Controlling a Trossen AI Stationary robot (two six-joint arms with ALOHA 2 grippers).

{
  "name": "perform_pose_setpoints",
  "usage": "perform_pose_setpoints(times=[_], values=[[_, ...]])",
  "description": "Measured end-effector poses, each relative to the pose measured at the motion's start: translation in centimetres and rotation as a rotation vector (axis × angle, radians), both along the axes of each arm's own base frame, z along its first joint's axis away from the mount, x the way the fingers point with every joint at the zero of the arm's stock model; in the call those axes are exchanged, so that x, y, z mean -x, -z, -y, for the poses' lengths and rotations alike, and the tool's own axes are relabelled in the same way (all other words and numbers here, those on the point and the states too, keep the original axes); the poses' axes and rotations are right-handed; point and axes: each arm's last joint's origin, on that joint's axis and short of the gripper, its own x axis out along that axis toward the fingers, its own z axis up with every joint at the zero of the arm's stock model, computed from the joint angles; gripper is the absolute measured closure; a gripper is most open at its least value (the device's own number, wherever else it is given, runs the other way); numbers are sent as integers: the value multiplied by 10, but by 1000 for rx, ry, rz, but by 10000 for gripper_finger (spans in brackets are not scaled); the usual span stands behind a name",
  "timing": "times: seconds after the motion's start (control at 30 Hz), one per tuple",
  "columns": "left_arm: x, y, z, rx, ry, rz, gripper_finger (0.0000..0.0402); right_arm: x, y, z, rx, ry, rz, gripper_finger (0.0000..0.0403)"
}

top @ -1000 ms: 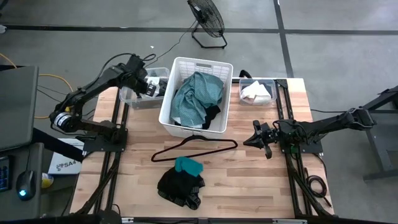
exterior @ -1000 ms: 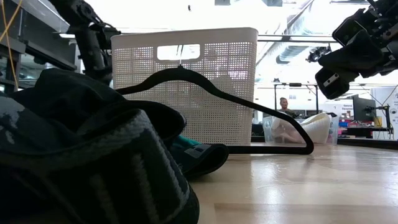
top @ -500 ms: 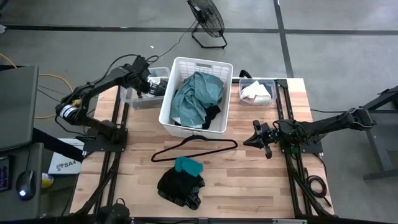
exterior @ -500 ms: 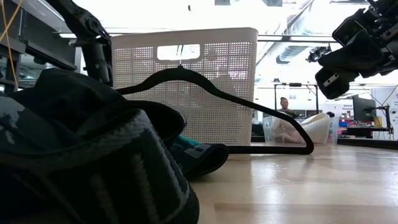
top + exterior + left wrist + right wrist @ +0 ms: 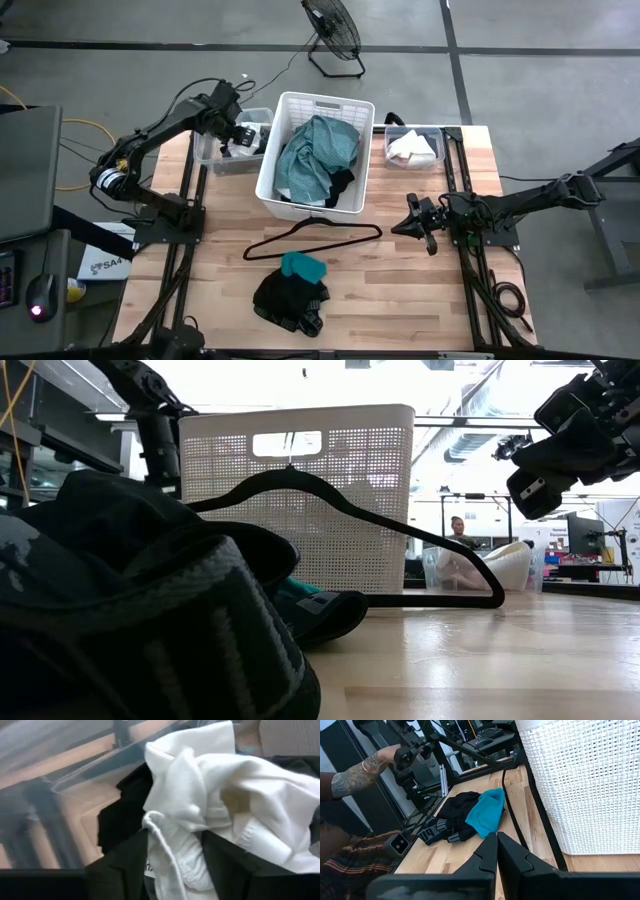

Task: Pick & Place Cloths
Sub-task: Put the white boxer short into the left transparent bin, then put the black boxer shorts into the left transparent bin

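My left gripper (image 5: 240, 134) hangs over the clear bin (image 5: 208, 156) at the table's far left, pointing steeply down, fingers apart. A white cloth (image 5: 210, 785) lies bunched in that bin over a black cloth (image 5: 125, 810). The white basket (image 5: 268, 175) holds a large teal-green cloth (image 5: 315, 155) and a black one (image 5: 342, 186). A small bright teal cloth (image 5: 302, 266) rests on a black pile (image 5: 288, 302) near the front edge. My right gripper (image 5: 397, 228) waits shut at the right, pointing toward the table's left. My left gripper (image 5: 175, 840) has its two fingers (image 5: 125, 865) on either side of a fold of the white cloth (image 5: 172, 835), coming from above. The cloth lies slack in the bin. Whether the fingers touch it, I cannot tell.
A thin black wire hanger (image 5: 312, 238) lies on the table in front of the basket. A second clear bin (image 5: 440, 160) at the far right holds a white cloth (image 5: 410, 148). A person's hand (image 5: 375, 762) shows beyond the table's left side. A fan (image 5: 335, 30) stands on the floor behind.
My left gripper has shifted a little toward the table's far edge, staying over the clear bin.
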Motion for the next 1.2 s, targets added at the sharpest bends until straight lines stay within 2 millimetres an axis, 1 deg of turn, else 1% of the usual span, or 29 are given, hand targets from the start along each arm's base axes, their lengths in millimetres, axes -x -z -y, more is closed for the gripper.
perform_pose_setpoints(times=[0.13, 0.27, 0.57, 0.8, 0.97, 1.2], values=[[1, -13, 0, -3, -9, -22, 172, 0, 0, 0, 0, -1, 1, 400], [1, -25, 0, -8, -10, -20, 153, 0, 0, 0, 0, 0, 0, 400], [1, -39, 0, -21, 5, -32, 156, 0, 0, 0, 0, -1, 1, 400], [3, -60, 1, -50, -6, -55, 156, 0, 0, 0, 0, -1, 0, 400], [8, -79, 8, -99, 7, -53, 156, 0, 0, 0, 0, 0, 0, 400], [20, -97, 27, -161, 3, -15, 156, 0, 0, 0, 0, -1, 0, 400]])
